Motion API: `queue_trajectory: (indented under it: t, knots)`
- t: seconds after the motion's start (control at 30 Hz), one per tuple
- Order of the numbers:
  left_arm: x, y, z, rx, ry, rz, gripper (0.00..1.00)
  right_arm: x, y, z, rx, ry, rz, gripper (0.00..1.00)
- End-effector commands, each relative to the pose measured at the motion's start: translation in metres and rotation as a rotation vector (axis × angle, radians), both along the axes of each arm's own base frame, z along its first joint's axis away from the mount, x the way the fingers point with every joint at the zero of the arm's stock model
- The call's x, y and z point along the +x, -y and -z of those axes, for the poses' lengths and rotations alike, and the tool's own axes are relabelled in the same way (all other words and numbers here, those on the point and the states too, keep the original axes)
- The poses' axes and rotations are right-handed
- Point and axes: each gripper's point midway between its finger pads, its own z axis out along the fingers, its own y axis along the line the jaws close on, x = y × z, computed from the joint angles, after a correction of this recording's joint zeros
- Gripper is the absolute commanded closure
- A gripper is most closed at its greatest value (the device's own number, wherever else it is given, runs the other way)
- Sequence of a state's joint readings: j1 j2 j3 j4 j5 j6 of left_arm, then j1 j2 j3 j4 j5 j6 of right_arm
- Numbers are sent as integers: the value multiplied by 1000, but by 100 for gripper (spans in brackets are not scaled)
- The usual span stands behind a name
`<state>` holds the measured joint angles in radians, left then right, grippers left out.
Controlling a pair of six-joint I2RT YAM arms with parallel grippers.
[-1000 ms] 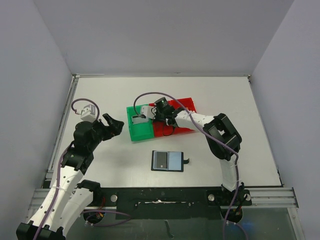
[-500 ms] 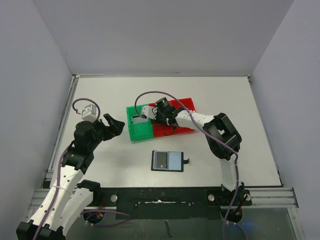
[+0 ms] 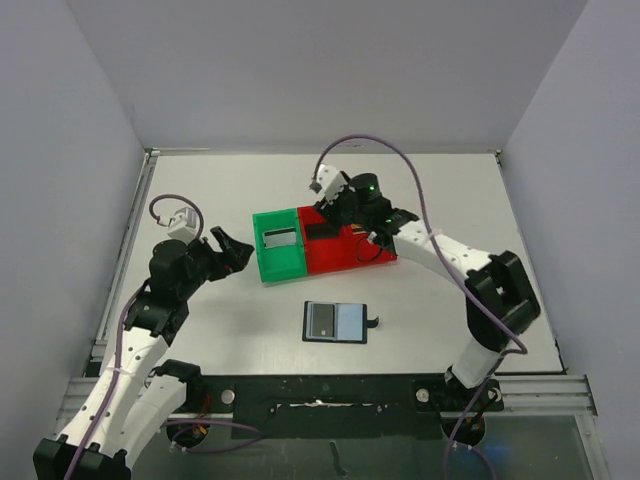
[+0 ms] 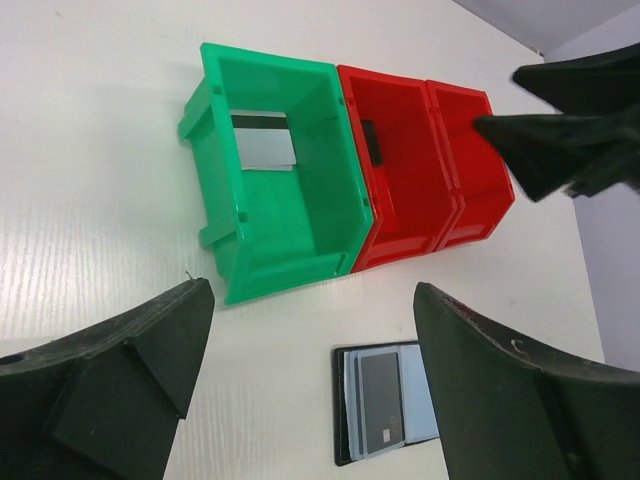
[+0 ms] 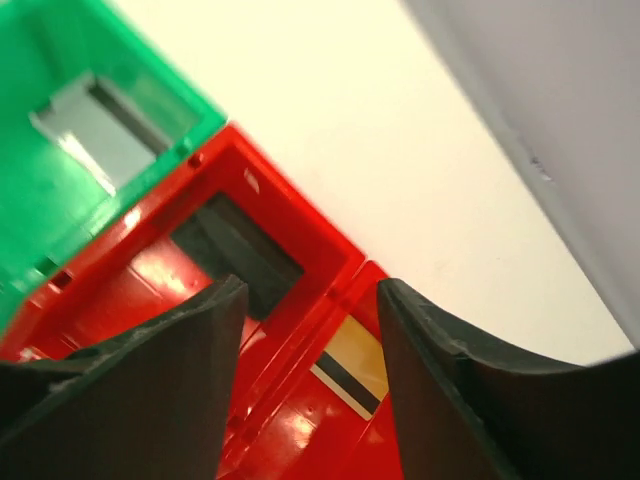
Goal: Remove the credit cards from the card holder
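R gripper point(image 5: 310, 290) is no longer down inside a red bin. It's now up & back, over the far edge of the red bins point(image 3: 340, 258), w/ jaws spread wider and nothing between them. R arm's elbow point(image 3: 500, 290) sits further out to the right. Grey card point(image 3: 280, 237) lies free on the green bin's floor (before, the R wrist partly covered it). Black card point(image 3: 322, 231) in the red bins is now uncovered.
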<state>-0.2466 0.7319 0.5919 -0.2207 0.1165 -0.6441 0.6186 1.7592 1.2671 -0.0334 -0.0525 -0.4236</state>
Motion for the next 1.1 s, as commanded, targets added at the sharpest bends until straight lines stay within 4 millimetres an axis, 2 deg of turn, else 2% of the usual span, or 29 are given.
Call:
queue_trajectory:
  t: [0.0, 0.03, 0.1, 0.13, 0.23, 0.33, 0.4, 0.53, 0.6, 0.73, 0.8, 0.9, 1.07]
  knots:
    - [10, 13, -39, -67, 114, 54, 18, -15, 0, -88, 471, 49, 117, 42]
    - [10, 15, -38, -72, 112, 66, 18, -20, 5, -93, 539, 29, 149, 39]
    - [12, 19, -38, -87, 107, 83, 18, -31, 18, -89, 660, -69, 253, 28]
    - [12, 22, -36, -100, 102, 94, 18, -35, 26, -82, 707, -135, 298, 26]
    - [12, 32, -31, -135, 80, 138, 18, -53, 41, -52, 836, -389, 389, 26]
    - [11, 42, -26, -128, 44, 207, 18, -77, 39, -26, 974, -576, 389, 28]
    - [10, 48, -22, -121, 24, 253, 18, -90, 35, -11, 1001, -655, 385, 32]
    - [-9, 73, -8, -185, -21, 424, 18, -114, 19, -1, 988, -713, 397, 34]
    - [-17, 79, 3, -207, -66, 441, 18, -131, 8, 6, 956, -722, 403, 34]
    - [-39, 86, 22, -146, -149, 470, 19, -170, -4, 33, 899, -781, 475, 36]
    - [-50, 84, 35, -112, -204, 458, 19, -184, -5, 42, 915, -800, 495, 36]
    - [-58, 85, 41, -122, -236, 448, 19, -193, 2, 46, 970, -804, 521, 36]
    - [-55, 86, 48, -208, -295, 368, 19, -202, 23, 62, 944, -860, 680, 33]
